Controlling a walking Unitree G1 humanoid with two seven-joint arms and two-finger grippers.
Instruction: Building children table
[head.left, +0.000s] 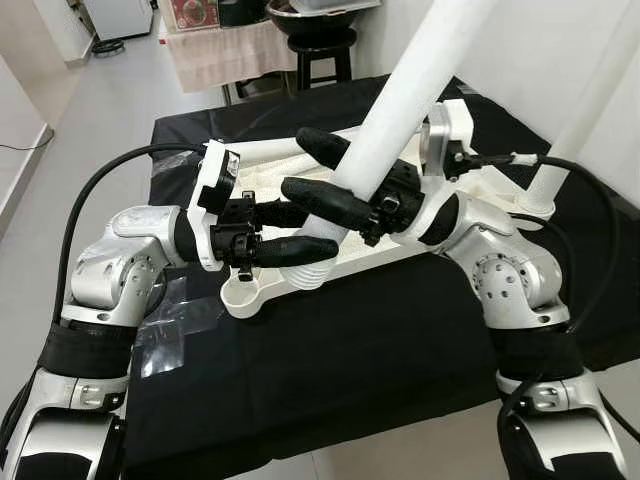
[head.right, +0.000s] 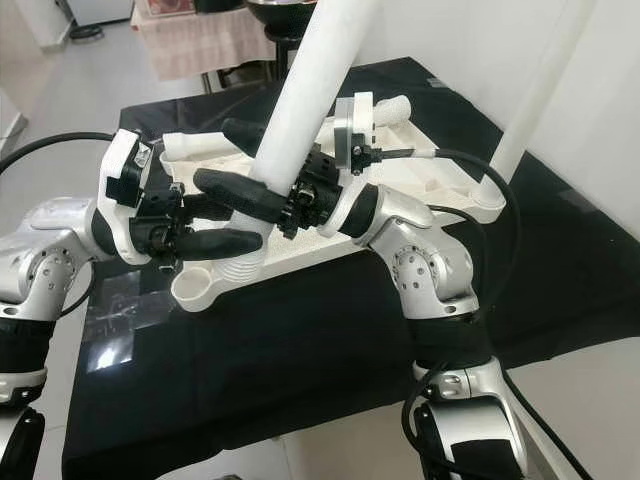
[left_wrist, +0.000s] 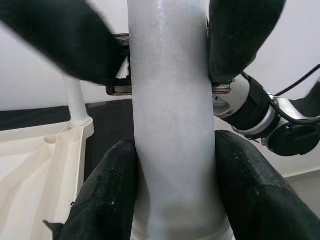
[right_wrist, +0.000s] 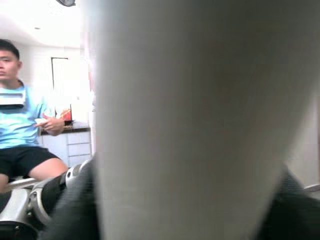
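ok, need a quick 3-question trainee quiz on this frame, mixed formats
1. True or false: both tools grip the same white leg.
2. Multiple choice. The tabletop lies on: A) bare floor B) a black cloth C) a stool
3. Fill in: a second leg already stands at the tabletop's near ____ corner.

Key
1. True. The left tool holds the leg low, near its ribbed end; the right tool holds it just above.
2. B, the black cloth.
3. Right.
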